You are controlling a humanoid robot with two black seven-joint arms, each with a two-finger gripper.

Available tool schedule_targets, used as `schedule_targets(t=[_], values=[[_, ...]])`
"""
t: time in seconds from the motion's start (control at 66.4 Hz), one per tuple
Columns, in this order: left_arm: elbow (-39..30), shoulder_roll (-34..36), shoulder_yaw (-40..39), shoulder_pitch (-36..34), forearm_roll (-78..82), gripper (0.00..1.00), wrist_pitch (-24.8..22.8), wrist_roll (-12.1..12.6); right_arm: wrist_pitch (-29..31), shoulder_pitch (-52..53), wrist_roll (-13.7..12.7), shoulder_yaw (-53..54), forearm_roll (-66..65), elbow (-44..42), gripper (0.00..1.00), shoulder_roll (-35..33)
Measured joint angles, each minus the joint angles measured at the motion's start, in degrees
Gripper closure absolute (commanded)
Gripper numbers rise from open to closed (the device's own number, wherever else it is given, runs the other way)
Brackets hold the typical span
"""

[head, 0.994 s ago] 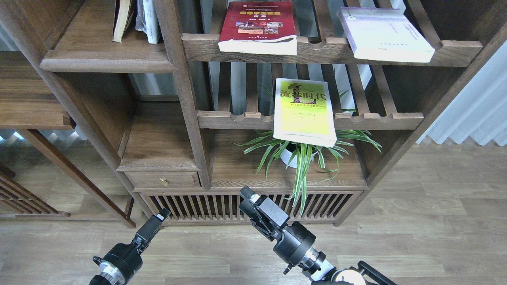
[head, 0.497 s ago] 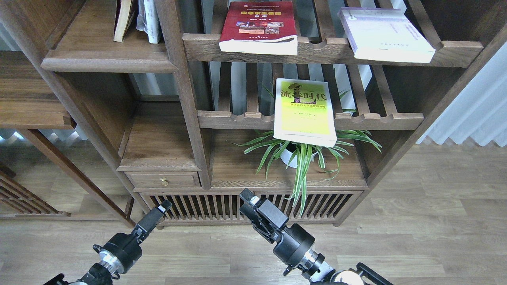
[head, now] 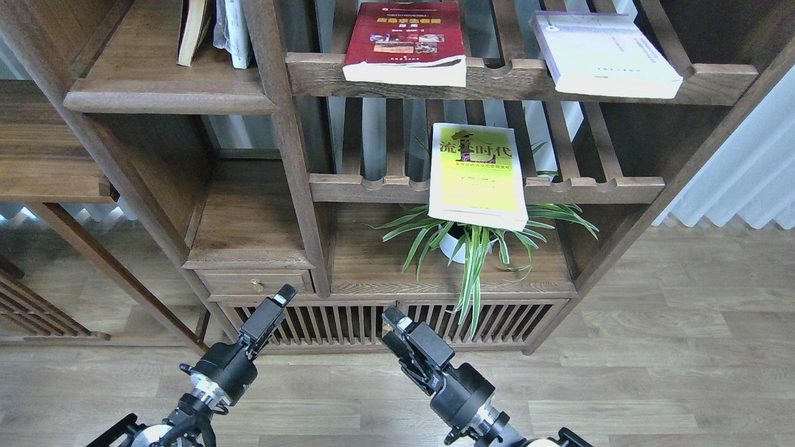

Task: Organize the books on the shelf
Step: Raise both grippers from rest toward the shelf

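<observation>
yellow-green book (head: 475, 176) overhangs slatted rack (head: 372, 186) | both hands low, empty

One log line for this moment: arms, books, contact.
left gripper: low, empty | right gripper: low, empty | yellow book: slatted rack | red book, white book: upper rack | contact: none

Bright, even daylight — sharp focus throughout; soft shadows sit under the dark-brown wooden shelf boards (head: 168, 99), and uprights splay outward near the edges.

A home living room: dark wooden bookcase (head: 292, 155), potted plant (head: 478, 239), curtains (head: 739, 180), wood-plank floor (head: 683, 347).
</observation>
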Motion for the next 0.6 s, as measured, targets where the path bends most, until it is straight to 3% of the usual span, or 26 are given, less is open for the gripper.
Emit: schedule_targets(t=[0.602], values=[[0.1,-5.1,1.2,-1.3,0.1,0.0,0.0,0.0,0.0,-1.2,-0.1,0.7,0.1,0.4,0.01,0.0]])
